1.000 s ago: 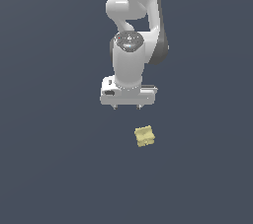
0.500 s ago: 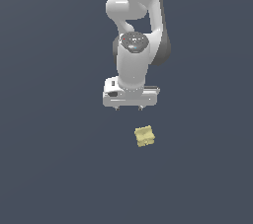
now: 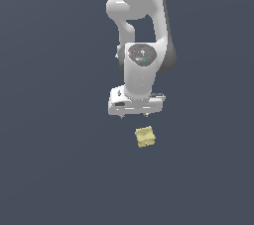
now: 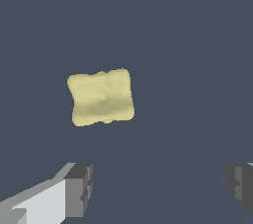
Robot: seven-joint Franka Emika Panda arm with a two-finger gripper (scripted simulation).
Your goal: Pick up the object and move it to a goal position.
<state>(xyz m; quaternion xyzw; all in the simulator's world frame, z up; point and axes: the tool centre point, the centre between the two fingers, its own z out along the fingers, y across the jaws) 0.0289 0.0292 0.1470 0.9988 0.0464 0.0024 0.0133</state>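
The object (image 3: 144, 137) is a small pale yellow, roughly square block with a bumpy surface, lying on the dark grey surface. In the exterior view my white gripper (image 3: 135, 115) hangs just above and behind it, slightly toward the exterior view's left, not touching it. In the wrist view the block (image 4: 102, 96) lies ahead of the open gripper (image 4: 158, 186). The fingers (image 4: 79, 188) stand wide apart with nothing between them.
The white arm (image 3: 141, 26) rises behind the gripper. The flat dark grey surface (image 3: 59, 159) fills both views, with no other object in sight.
The gripper has moved down and slightly toward the exterior view's right, closer to the block. The block has not moved.
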